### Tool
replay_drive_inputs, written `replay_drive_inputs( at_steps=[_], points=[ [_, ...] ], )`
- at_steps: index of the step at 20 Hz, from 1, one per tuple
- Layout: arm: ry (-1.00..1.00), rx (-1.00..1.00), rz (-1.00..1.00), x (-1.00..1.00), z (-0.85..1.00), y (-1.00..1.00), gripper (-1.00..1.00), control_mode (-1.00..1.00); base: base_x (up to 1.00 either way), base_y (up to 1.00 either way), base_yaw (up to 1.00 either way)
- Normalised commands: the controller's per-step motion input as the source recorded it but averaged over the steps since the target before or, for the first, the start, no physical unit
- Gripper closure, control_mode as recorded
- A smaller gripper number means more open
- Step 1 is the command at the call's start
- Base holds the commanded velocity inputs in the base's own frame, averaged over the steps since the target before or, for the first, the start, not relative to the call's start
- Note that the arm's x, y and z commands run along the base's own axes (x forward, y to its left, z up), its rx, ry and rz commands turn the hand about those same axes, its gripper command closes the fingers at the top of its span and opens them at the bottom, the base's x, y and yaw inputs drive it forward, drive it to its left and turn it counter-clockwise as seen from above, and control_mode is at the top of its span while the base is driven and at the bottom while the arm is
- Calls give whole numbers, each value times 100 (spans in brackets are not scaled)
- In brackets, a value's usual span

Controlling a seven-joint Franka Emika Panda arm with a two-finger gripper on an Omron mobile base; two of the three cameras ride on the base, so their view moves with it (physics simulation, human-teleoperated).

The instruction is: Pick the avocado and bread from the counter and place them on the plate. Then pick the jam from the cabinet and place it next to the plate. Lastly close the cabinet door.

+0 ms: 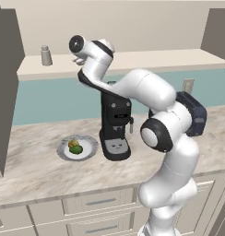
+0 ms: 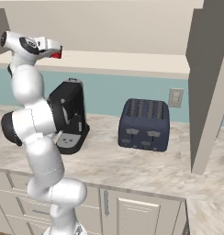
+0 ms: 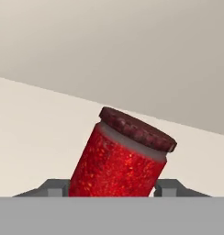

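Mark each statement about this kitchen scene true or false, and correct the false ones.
1. The avocado and bread lie on the plate. True.
2. The jam stands on the counter. False: it sits between the gripper fingers up at the cabinet shelf.
3. The jam's lid is off. False: the dark red lid is on.
4. A shaker stands on the shelf. True.
5. The toaster is white. False: dark blue.

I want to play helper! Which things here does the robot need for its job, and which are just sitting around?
Needed: red jam jar, gripper, white speckled-rim plate, green avocado, golden-brown bread, beige marble counter, beige cabinet.

Just sitting: black coffee machine, dark blue toaster, grey-white shaker.
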Motion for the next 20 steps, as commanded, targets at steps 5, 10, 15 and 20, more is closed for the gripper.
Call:
replay_drive_inputs(
  at_steps=[5, 10, 15, 20],
  points=[
    [-25, 2, 0, -78, 0, -41, 100, -100, 0, 0, 0],
    [-32, 4, 0, -99, 12, -17, 100, -100, 0, 0, 0],
    [-13, 1, 4, -100, 4, 2, 100, -100, 0, 0, 0],
    [0, 0, 16, -100, 1, 24, 100, -100, 0, 0, 0]
  ],
)
